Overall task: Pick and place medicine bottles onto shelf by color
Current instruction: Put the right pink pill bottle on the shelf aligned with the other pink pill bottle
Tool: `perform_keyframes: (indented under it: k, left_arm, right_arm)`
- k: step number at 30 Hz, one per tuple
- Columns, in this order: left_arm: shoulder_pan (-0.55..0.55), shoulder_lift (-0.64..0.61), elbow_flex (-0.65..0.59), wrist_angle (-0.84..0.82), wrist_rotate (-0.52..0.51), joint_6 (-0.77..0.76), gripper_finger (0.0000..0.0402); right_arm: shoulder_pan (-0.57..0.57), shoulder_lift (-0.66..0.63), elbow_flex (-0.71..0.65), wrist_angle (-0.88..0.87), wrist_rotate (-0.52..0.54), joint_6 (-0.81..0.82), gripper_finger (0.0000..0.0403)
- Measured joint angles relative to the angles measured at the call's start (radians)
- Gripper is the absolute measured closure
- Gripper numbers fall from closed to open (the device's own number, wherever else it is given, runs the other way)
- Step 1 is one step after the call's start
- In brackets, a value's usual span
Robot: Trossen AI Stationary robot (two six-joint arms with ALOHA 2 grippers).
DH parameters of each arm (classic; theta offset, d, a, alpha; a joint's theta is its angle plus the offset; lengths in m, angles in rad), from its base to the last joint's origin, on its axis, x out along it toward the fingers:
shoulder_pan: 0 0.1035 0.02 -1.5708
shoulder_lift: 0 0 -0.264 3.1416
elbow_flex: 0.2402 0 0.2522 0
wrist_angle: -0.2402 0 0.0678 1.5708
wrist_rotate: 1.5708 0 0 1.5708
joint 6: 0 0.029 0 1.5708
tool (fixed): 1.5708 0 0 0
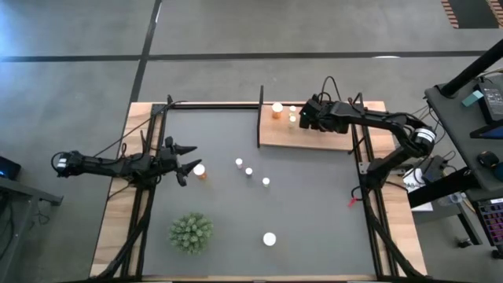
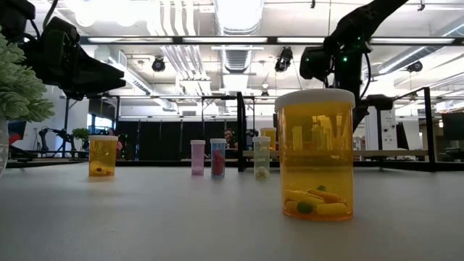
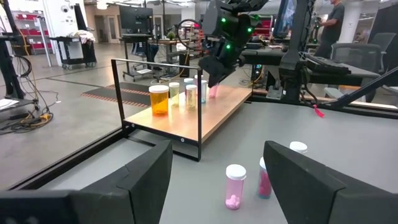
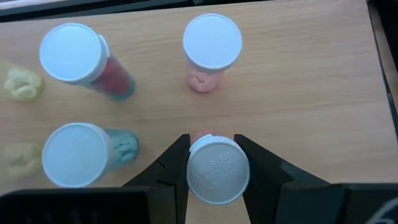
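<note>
The shelf (image 1: pixel 314 135), a light-wood board with black posts, lies at the mat's far side. On it stand an orange bottle (image 1: pixel 277 109) and several smaller medicine bottles (image 3: pixel 191 94). My right gripper (image 4: pixel 212 152) hovers over the board, shut on a pink white-capped bottle (image 4: pixel 217 169). On the mat stand an orange bottle (image 1: pixel 200 170), three small ones (image 1: pixel 248 170) and a wide orange one (image 2: pixel 316 156). My left gripper (image 1: pixel 187 161) waits open at the mat's left, next to the orange bottle. My right gripper pinches the pink bottle just under its white cap (image 4: pixel 217 169) between its two fingers (image 4: pixel 256 165). The fingers slant steeply down from above. The bottle stays upright below them (image 3: pixel 213 91), close over the board. Whether its base touches the wood, I cannot tell.
A green spiky plant (image 1: pixel 191 232) stands near the mat's front left. On the shelf next to the held bottle stand a pink bottle (image 4: pixel 212 42), a red-pill bottle (image 4: pixel 71 53) and a bluish one (image 4: pixel 73 154). The board's right end (image 1: pixel 338 137) is bare wood.
</note>
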Motion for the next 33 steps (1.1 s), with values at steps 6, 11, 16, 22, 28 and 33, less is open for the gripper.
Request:
perform_keyframes:
  k: [6, 11, 16, 22, 28, 33]
  left_arm:
    - [0.000, 0.000, 0.000, 0.000, 0.000, 0.000, 0.0164]
    - [0.000, 0.000, 0.000, 0.000, 0.000, 0.000, 0.0164]
    - [0.000, 0.000, 0.000, 0.000, 0.000, 0.000, 0.0164]
    - [0.000, 0.000, 0.000, 0.000, 0.000, 0.000, 0.0164]
    - [0.000, 0.000, 0.000, 0.000, 0.000, 0.000, 0.0164]
    - [0.000, 0.000, 0.000, 0.000, 0.000, 0.000, 0.0164]
  right_arm:
    - [-0.019, 0.002, 0.000, 0.014, 0.000, -0.014, 0.0302]
    - [-0.026, 0.002, 0.000, 0.017, 0.000, -0.018, 0.0301]
    - [-0.026, 0.002, 0.000, 0.032, -0.002, -0.028, 0.0298]
    - [-0.025, 0.002, 0.000, 0.032, -0.016, -0.029, 0.0297]
    - [-0.025, 0.002, -0.002, 0.033, -0.017, -0.027, 0.0296]
    - [-0.025, 0.002, -0.004, 0.033, -0.017, -0.027, 0.0296]
